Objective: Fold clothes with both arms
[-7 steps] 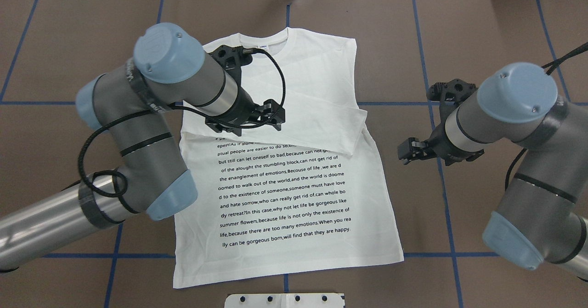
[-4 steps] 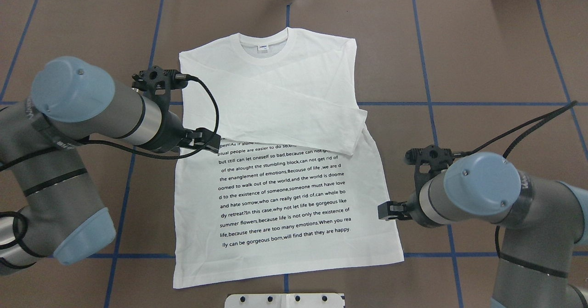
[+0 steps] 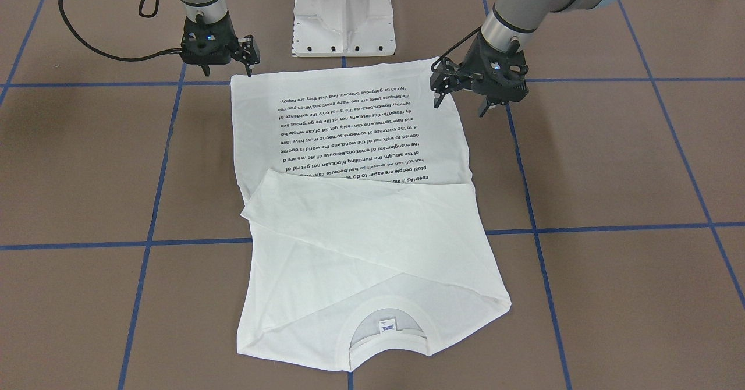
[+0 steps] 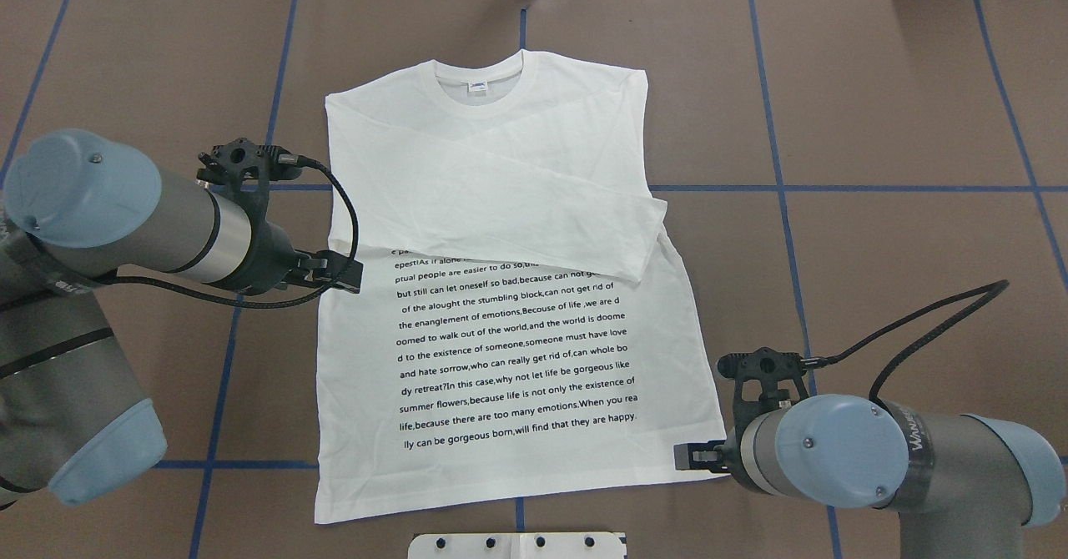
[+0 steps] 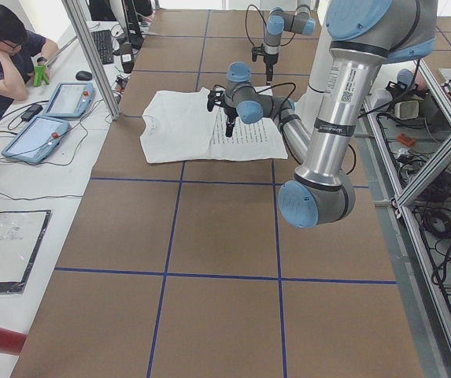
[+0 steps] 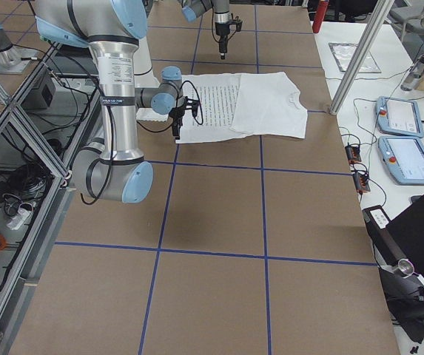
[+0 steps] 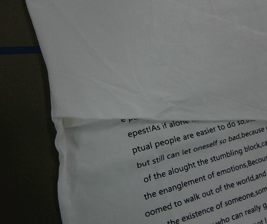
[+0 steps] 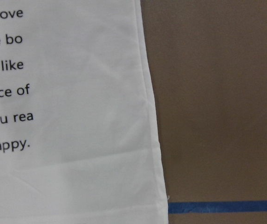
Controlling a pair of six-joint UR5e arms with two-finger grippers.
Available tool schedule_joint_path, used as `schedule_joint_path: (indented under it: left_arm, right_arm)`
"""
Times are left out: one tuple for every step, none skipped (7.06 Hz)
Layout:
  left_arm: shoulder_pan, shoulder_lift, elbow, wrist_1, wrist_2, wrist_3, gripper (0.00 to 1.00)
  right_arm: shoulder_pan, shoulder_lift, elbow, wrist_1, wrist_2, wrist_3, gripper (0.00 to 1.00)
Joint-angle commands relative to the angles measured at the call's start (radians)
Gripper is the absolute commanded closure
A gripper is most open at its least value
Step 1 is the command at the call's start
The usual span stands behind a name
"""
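The white long-sleeved T-shirt (image 4: 517, 234) lies flat on the brown table, collar (image 4: 478, 83) away from the robot, both sleeves folded across the chest above the black text block (image 4: 517, 350). It also shows in the front-facing view (image 3: 361, 227). My left gripper (image 4: 344, 275) hovers at the shirt's left edge, level with the folded sleeve; its jaws stand apart and empty in the front-facing view (image 3: 460, 102). My right gripper (image 4: 686, 457) hovers over the shirt's bottom right hem corner, open and empty (image 3: 224, 63). The wrist views show cloth and table, no fingers.
The white pedestal base (image 3: 343, 17) stands just behind the hem. Blue tape lines (image 4: 876, 188) grid the table. An operator (image 5: 5, 47) sits with tablets (image 5: 48, 118) beyond the table's far edge. Aluminium frame posts (image 6: 352, 59) stand at that side.
My left arm drew back from over the chest to the shirt's left edge. My right arm swung toward the robot, from beside the sleeve fold to the bottom right hem corner. The shirt has not moved.
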Motion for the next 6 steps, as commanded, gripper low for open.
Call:
schedule_joint_path:
  left_arm:
    - [0.003, -0.004, 0.004, -0.004, -0.001, -0.002, 0.0]
    - [0.003, -0.004, 0.006, -0.004, -0.001, -0.002, 0.0]
    - [0.005, -0.006, 0.006, -0.004, -0.001, -0.002, 0.0]
    - [0.005, -0.007, 0.007, -0.004, -0.001, -0.002, 0.0]
    - [0.005, -0.007, 0.008, -0.004, -0.001, -0.002, 0.0]
    - [0.005, -0.006, 0.008, -0.004, -0.001, -0.002, 0.0]
  right_arm:
    - [-0.005, -0.004, -0.052, 0.075, -0.006, 0.005, 0.01]
    - [-0.005, -0.003, -0.06, 0.077, 0.002, 0.005, 0.02]
    - [-0.002, -0.007, -0.059, 0.077, 0.003, 0.005, 0.03]
    - [-0.004, -0.014, -0.062, 0.077, 0.006, 0.005, 0.09]
    - [-0.005, -0.015, -0.065, 0.077, 0.009, 0.005, 0.17]
    - [-0.005, -0.014, -0.069, 0.077, 0.011, 0.005, 0.25]
